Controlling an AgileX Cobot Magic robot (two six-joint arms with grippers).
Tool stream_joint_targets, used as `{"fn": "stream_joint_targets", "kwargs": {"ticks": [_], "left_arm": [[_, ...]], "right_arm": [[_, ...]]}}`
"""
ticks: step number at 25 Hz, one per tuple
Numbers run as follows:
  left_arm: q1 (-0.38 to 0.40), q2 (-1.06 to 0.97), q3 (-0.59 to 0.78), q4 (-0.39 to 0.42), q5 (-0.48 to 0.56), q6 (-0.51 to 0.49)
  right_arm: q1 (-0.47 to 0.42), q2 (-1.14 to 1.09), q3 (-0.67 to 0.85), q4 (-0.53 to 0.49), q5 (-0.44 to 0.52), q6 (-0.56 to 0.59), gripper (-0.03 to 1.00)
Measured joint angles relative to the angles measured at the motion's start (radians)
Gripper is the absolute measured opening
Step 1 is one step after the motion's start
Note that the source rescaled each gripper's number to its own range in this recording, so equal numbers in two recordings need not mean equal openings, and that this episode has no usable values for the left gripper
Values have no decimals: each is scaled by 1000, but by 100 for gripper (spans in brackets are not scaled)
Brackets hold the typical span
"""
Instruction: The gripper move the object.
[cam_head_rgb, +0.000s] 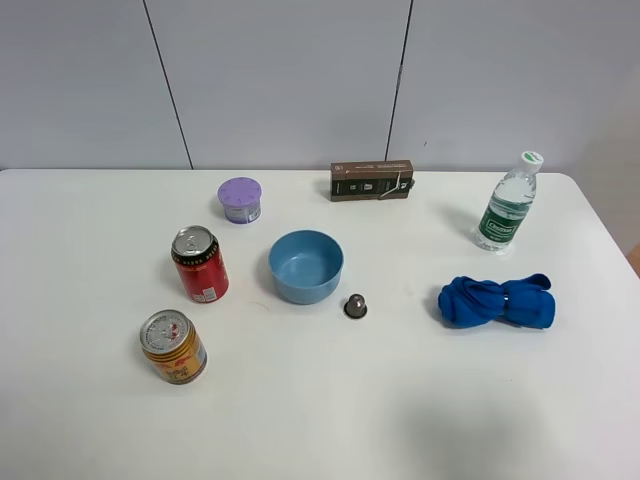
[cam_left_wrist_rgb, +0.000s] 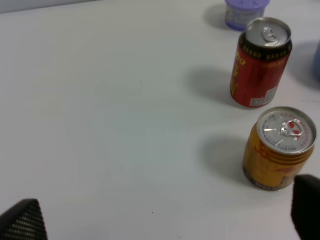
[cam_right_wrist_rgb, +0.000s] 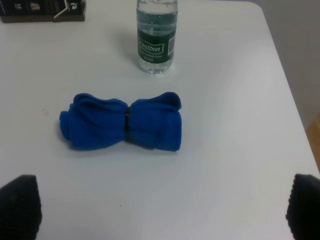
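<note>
On the white table (cam_head_rgb: 560, 420) seen from the high camera, no arm shows; the gold-orange can (cam_head_rgb: 173, 347) stands upright near the front left, just in front of the taller red can (cam_head_rgb: 200, 264), with a blue bowl (cam_head_rgb: 306, 266) beside that.

From the left wrist camera, the left gripper (cam_left_wrist_rgb: 165, 220) is spread wide and empty, the gold-orange can (cam_left_wrist_rgb: 279, 148) just ahead of one fingertip (cam_left_wrist_rgb: 306, 206).

From the right wrist camera, the right gripper (cam_right_wrist_rgb: 162, 207) also gapes wide, a rolled blue cloth (cam_right_wrist_rgb: 123, 121) ahead of it and a water bottle (cam_right_wrist_rgb: 156, 36) beyond.
</note>
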Motion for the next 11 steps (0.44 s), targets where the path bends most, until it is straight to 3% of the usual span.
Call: {"fn": "stream_joint_targets", "kwargs": {"ticks": [11], "left_arm": [[0, 0, 0, 0, 0, 0]], "right_arm": [[0, 0, 0, 0, 0, 0, 99]]}}
